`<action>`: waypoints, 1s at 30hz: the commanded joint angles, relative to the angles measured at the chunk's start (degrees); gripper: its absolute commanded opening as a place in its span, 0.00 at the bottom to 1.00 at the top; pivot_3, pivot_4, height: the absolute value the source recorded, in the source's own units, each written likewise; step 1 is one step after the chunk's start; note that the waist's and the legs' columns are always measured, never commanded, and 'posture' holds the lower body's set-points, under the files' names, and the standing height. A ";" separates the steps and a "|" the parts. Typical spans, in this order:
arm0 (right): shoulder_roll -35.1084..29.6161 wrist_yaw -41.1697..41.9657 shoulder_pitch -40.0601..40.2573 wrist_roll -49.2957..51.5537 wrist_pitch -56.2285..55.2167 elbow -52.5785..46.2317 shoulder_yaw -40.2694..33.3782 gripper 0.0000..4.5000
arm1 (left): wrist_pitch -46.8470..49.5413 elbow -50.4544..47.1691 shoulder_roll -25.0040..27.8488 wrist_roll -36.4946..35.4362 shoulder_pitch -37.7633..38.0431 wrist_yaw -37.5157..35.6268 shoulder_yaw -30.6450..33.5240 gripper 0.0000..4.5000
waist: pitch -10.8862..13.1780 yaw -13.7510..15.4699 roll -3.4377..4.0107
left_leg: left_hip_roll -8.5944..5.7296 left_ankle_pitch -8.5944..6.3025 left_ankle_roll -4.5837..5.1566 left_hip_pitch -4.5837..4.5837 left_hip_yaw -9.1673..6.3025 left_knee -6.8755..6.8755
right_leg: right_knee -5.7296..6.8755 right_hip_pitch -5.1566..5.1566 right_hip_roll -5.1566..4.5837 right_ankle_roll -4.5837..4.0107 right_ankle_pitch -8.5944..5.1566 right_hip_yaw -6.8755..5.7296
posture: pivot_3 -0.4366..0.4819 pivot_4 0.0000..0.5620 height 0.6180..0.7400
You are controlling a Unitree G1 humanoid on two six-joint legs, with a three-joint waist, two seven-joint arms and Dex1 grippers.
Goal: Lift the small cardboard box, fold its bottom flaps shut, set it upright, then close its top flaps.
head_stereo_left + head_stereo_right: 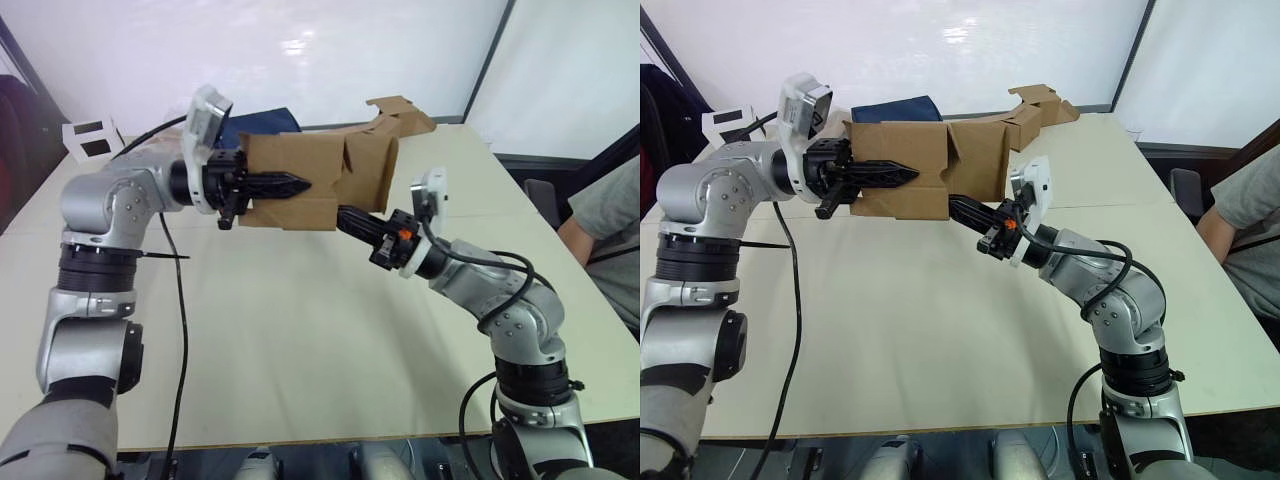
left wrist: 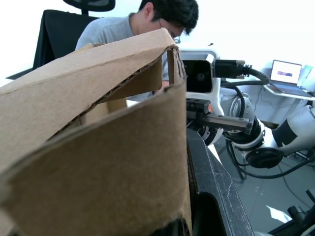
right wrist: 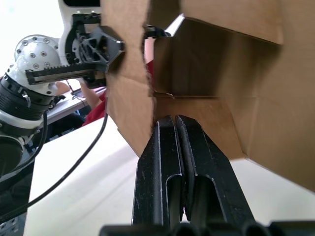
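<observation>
Left eye view: box (image 1: 320, 180) lifted above table's (image 1: 300, 340) far half, clamped in left gripper (image 1: 290, 185); right gripper (image 1: 355, 220), fingers together, pressing underneath. Bottom flaps seemingly half-folded; uprighting and top flaps left.

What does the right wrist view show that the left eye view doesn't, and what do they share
Right wrist view: the right tool seen close up, its two fingers pressed together, tips at the lower edge of the small cardboard box, plus the box's hollow inside. Left eye view: the whole table, the brown cardboard pieces at its far edge, a white box with black squares and a seated person. Both: the box lifted off the table and the left tool on it.
</observation>
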 commanded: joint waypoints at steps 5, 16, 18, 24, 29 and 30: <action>-6.37 2.43 -1.17 6.76 3.05 -1.74 -7.68 0.01 | -1.14 -0.75 0.81 -0.70 -0.42 0.45 2.01 0.00 | 0.00 0.16 0.00 | -0.01 0.00 0.00 0.00 0.00 0.00 | 0.00 0.01 -0.02 0.00 0.00 0.00 | 0.48 0.27 1.00; -8.77 -0.79 -3.76 -0.11 -6.33 7.45 -13.12 0.01 | -2.12 0.12 0.85 -0.30 -0.90 -0.33 1.16 0.00 | 0.00 -0.01 0.00 | 0.00 -0.01 0.01 0.02 0.03 -0.01 | 0.01 0.00 0.01 0.00 0.00 0.02 | 0.48 0.27 1.00; -8.53 -2.18 -4.19 -5.46 -10.48 10.15 -11.70 0.01 | -1.88 -0.51 0.99 -0.46 -0.63 -0.70 0.93 0.00 | 0.00 0.05 0.00 | -0.01 0.00 0.01 0.01 0.05 0.01 | 0.01 0.00 -0.01 0.00 0.00 0.02 | 0.48 0.27 1.00; -5.21 -5.04 -4.73 -14.06 -15.76 15.84 -7.66 0.01 | -1.06 -1.35 0.96 -0.86 -0.47 -0.49 1.20 0.00 | 0.00 -0.06 0.01 | -0.01 0.01 -0.01 0.01 0.05 -0.01 | 0.01 -0.01 -0.01 0.00 0.00 0.03 | 0.48 0.27 1.00; -2.96 -0.50 -2.94 -9.71 -12.67 11.04 -5.57 0.01 | -1.31 -0.72 1.04 -0.36 -0.50 -0.09 1.30 0.00 | 0.00 -0.09 0.01 | 0.00 0.17 -0.30 0.01 0.05 -0.02 | 0.02 -0.03 0.01 0.00 0.00 0.03 | 0.48 0.27 1.00; -2.46 -0.09 -2.67 -8.40 -11.93 10.03 -5.62 0.01 | -1.38 -0.56 1.09 -0.25 -0.48 -0.07 1.29 0.00 | 0.00 -0.07 0.01 | 0.00 0.17 -0.31 0.01 0.05 -0.02 | 0.01 -0.03 0.00 0.00 0.00 0.04 | 0.48 0.27 1.00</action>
